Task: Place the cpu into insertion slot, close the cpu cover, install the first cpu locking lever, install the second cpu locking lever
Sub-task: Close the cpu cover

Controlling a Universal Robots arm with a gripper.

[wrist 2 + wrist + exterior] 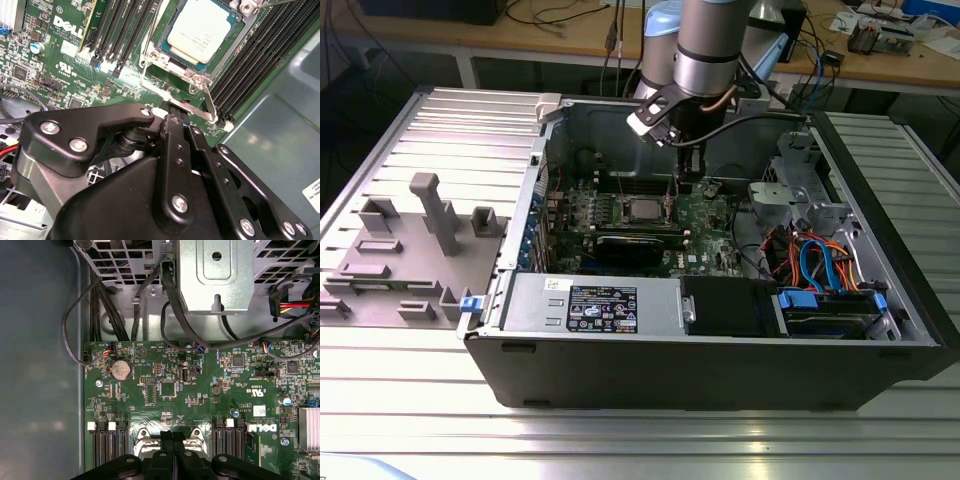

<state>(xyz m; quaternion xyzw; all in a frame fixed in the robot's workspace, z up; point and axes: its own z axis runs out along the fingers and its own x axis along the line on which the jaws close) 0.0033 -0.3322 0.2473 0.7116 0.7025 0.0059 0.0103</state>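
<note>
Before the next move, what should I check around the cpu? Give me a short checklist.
1. Cpu lying flat, square in the slot: ok.
2. Cover down over the cpu: not yet.
3. Lever nearest the fingers latched: cannot tell.
4. Fingers closed together: ok.
5. Fingers touching that lever: cannot tell.
6. Cables away from the arm, towards the exterior view's right: ok.

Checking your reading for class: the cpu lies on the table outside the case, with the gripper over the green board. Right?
No: the cpu sits in the slot on the green board, inside the case, as the second wrist view shows. The gripper is over that board.
</note>
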